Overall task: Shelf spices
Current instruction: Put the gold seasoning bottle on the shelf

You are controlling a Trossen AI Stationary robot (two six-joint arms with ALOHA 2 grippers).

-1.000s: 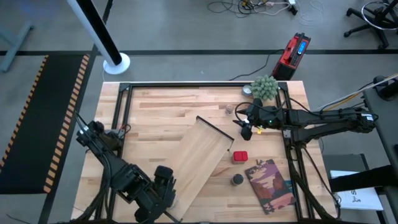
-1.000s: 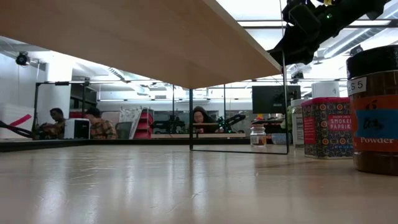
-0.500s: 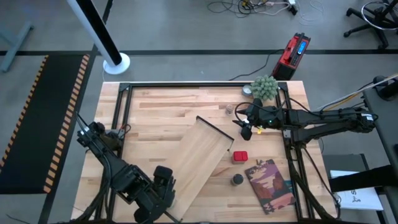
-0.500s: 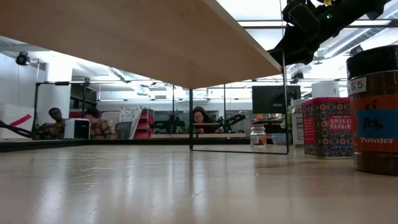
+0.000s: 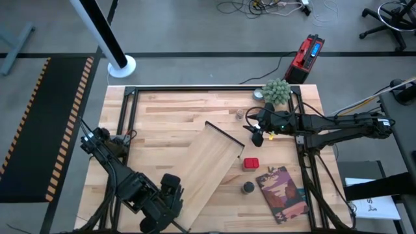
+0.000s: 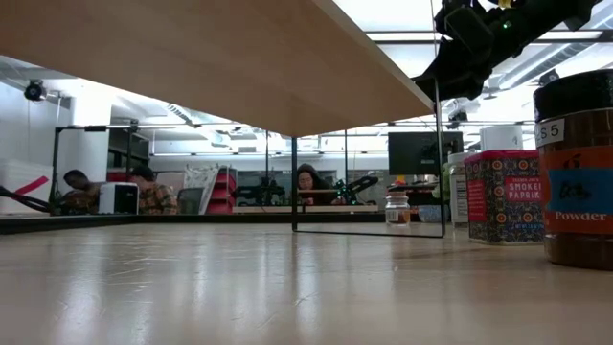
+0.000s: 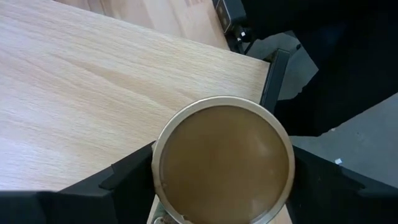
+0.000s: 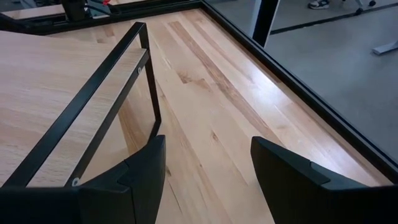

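Now, left tool (image 7: pixel 221 186): opening around the tan-topped jar (image 7: pixel 222 158), which stands on the shelf (image 5: pixel 208 166), letting it go.
Right tool (image 8: pixel 205 165): fingers apart, empty, waiting near the shelf's black rail (image 8: pixel 93 102), over the bench (image 5: pixel 169 107).

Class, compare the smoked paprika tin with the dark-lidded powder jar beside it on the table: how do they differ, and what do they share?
The smoked paprika tin is squarish with a patterned wrap and a red top; the powder jar is round, with a black lid and brown contents showing. In the low view the powder jar stands nearer and looms larger than the smoked paprika tin. Both stand upright on the tabletop, off the shelf.
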